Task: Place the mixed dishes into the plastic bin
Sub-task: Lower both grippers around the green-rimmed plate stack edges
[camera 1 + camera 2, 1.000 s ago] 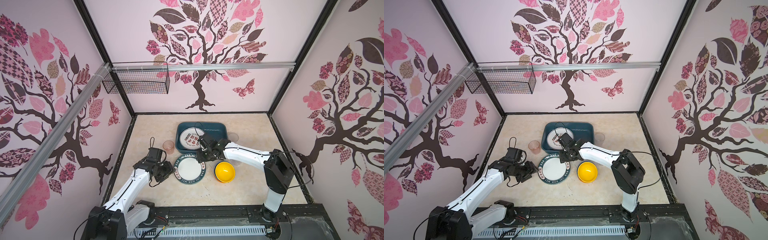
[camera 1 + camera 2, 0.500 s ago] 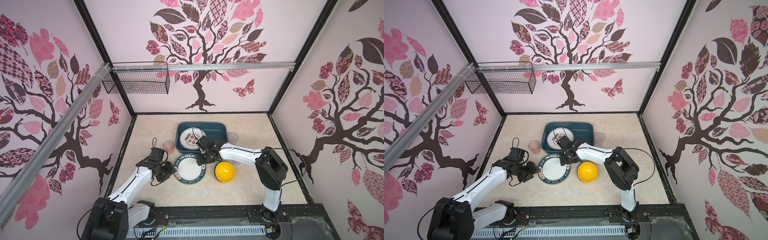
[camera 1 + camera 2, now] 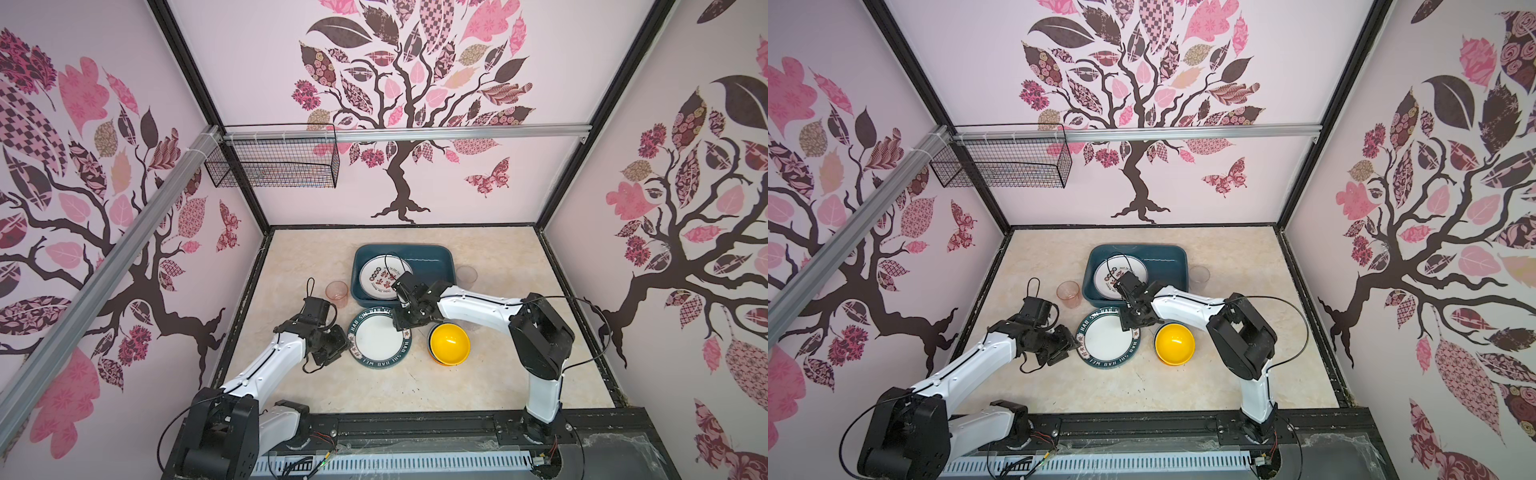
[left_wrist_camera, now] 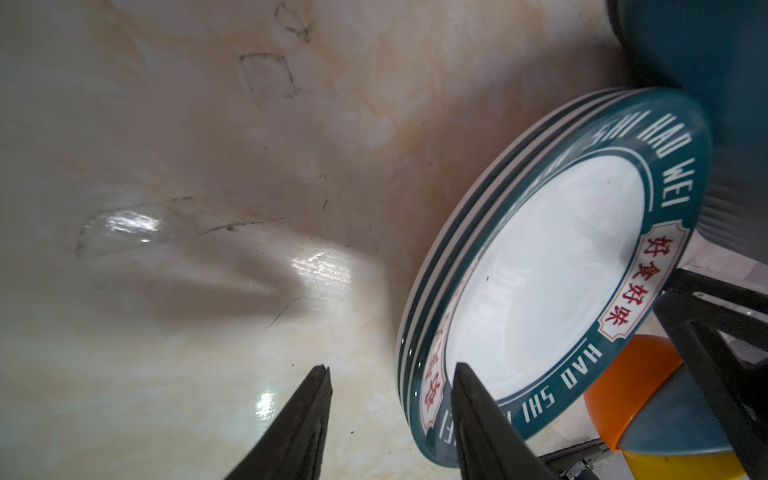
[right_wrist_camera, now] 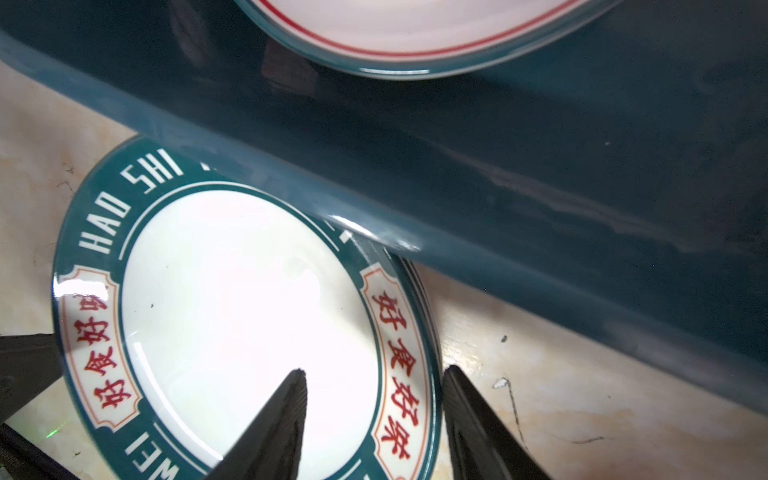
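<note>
Stack of teal-rimmed plates point(image 3: 378, 340) lies flat on the table point(image 3: 457, 386) between the two claws. The rim lettering reads "HAO SHI HAO WEI", with red characters 好食好味 in cream cartouches. The left wrist view shows several stacked rims.

Left claw point(image 4: 390, 374): jaws apart, straddling the stack's edge. One finger is over the rim, the other over bare table, and nothing is clamped.

Right claw point(image 5: 374, 374): jaws apart. One finger is over the white centre, the other outside the rim, and it is not grasping.

Teal plastic bin point(image 3: 432, 257) sits just beyond the right claw, its rim hiding part of the lettering. Inside it lies a white plate with red-black characters point(image 3: 380, 276), too small to read.

Yellow bowl point(image 3: 449, 340) is just beside the right claw.
</note>
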Robot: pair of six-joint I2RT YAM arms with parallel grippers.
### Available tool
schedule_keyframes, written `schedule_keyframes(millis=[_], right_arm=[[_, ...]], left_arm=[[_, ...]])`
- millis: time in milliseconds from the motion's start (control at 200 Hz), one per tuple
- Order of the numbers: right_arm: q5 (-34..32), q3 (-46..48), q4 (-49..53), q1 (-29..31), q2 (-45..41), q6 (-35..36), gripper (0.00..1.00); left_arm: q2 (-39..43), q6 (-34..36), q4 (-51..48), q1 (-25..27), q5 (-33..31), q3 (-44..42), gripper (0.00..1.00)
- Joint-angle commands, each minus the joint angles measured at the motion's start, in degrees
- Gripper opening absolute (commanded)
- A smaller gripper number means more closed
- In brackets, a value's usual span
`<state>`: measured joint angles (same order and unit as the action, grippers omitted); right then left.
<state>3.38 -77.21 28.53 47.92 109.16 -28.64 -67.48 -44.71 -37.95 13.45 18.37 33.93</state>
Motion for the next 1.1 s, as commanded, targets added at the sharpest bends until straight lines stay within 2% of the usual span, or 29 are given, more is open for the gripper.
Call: schedule_keyframes(millis=[0,655,915,1095], right_arm=[[0.92,-0.69,0.15,0.22,2.00,0.22,0.54],[1.36,-1.17,0.29,0.46,2.35,0.78,0.43],[1.46,-1.28,0.52,0.61,2.72,1.04,0.39],[1.70,-1.53,0.49,0.79,2.97,1.24,0.36]], left_arm=[[-0.37,0.76,1.42,0.24,0.52,-1.32,0.49],[-2.07,0.67,3.82,0.17,1.12,-2.56,0.39],[-2.92,0.58,5.03,0.19,1.40,-2.99,0.31],[-3.04,0.58,5.41,0.19,1.49,-3.08,0.30]])
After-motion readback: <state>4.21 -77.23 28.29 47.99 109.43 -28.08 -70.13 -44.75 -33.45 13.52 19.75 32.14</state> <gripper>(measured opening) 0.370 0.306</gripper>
